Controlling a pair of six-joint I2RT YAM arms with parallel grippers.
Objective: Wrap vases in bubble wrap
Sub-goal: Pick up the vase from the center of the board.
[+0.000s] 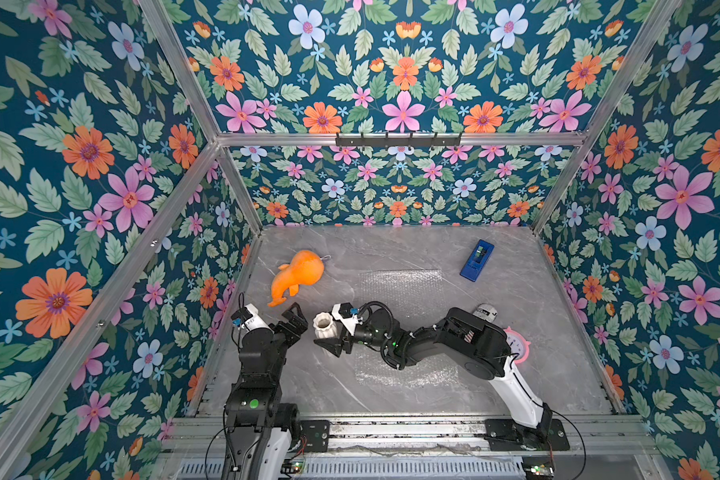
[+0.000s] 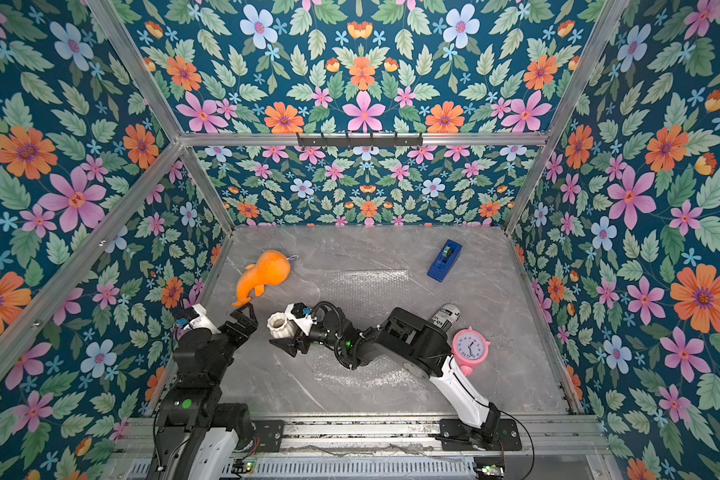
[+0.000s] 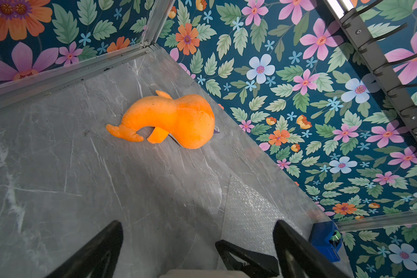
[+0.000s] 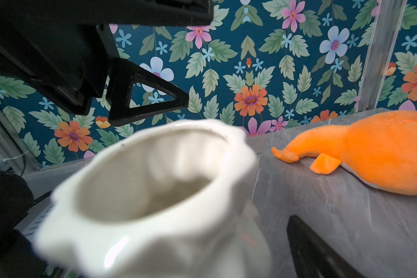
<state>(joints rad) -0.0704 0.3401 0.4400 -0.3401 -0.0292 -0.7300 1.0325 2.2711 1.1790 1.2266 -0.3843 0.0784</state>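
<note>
Right wrist view looks past the right tool [image 1: 325, 336], whose jaws straddle the off-white, ribbed ceramic vase with a scalloped rim [image 4: 154, 192]. A strip of grey marble-look worktop [image 4: 323, 192] shows between one finger and the vase wall, so the jaws look parted and not yet clamped; the other side is hidden. I judge this to be the pick-up step. The left tool [image 3: 198, 225] hangs wide and empty just beside the vase. The vase stands upright on bare worktop, beside the clear, shiny bubble-wrap sheet [image 1: 400, 286] and off it; both top views show this and the right wrist view does not. The next move calls for a gentle close on the ribs, then carrying the vase onto the sheet near one edge for rolling. The right wrist view shows the vase's hollow, which is empty. The orange plush toy [image 1: 298, 274] lies beyond the vase. The left wrist view catches a corner of the sheet and the blue tape dispenser [image 3: 325, 240]
</note>
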